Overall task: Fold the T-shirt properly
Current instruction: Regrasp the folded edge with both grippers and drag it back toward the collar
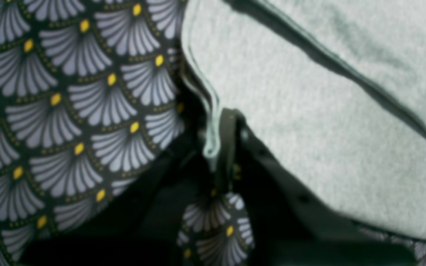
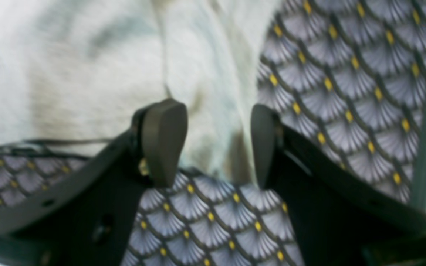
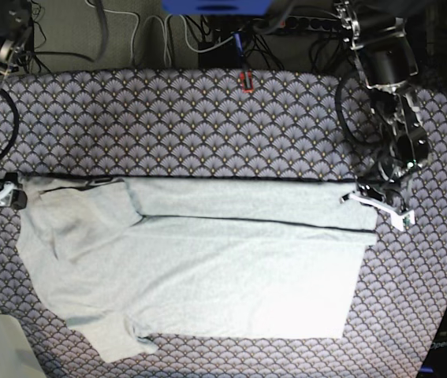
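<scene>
T-shirt (image 3: 207, 260) lies flat on the scallop-patterned tablecloth (image 3: 207, 126), spread wide across the base view, with its far long edge already turned over toward the middle: a straight fold line runs the length of the garment and the folded band lies on top of the lower layer. Left gripper (image 3: 377, 197) sits at the end of that folded band, jaws closed down on the T-shirt; in the left wrist view a thin lip of grey hem (image 1: 211, 122) stands pinched right at the fingertips, with the rest of the cloth spreading away past them and bare tablecloth to the other side. Right gripper (image 2: 216, 144) is at the opposite end of the same fold, near the shoulder, low over the cloth with jaws wide; a ridge of grey fabric lies between the two pads (image 2: 165, 136) but neither pad presses on it, so nothing is held there. In the base view that gripper's jaws are in view near the left frame edge. Progress, as judged: one lengthwise fold is in. The near long edge is still out flat, the near sleeve (image 3: 117, 339) sticks out loose past the body, and no crosswise fold has been made. Roughly a third done. Lettering visible at the lower right corner of the base view.
</scene>
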Tool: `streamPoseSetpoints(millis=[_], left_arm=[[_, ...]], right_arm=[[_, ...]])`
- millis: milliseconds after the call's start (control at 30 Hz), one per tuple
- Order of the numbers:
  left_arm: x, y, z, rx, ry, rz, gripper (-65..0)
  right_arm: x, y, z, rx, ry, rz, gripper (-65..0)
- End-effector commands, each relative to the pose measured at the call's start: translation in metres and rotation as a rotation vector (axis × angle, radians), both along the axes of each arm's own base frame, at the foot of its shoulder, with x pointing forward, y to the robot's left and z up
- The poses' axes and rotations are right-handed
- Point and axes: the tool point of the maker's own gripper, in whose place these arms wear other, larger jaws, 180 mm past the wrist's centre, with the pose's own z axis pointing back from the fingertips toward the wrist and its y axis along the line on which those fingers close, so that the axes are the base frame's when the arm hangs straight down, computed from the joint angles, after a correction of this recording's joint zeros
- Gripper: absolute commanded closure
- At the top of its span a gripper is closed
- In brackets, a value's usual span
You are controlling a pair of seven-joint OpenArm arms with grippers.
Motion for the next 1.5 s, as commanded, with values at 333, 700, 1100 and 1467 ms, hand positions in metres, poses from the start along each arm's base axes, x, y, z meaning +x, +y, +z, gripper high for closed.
streamPoseSetpoints(millis=[333, 700, 1100, 1467], left_arm=[[-0.003, -0.004, 0.003, -0.010, 0.035, -0.026, -0.4], [-0.002, 0.000, 0.019, 0.019, -0.007, -0.025, -0.4], [-0.003, 0.001, 0.018, 0.027, -0.004, -0.028, -0.4], [-0.010, 0.017, 0.019, 0.060, 0.007, -0.028, -0.4]], right_arm=[[-0.003, -0.022, 0.000, 0.027, -0.022, -0.052, -32.6], [-0.007, -0.016, -0.012, 0.053, 0.003, -0.056, -32.8], [-0.007, -0.008, -0.017, 0.072, 0.008, -0.052, -19.0], [-0.010, -0.026, -0.008, 0.032, 0.011, -0.060, 0.0]])
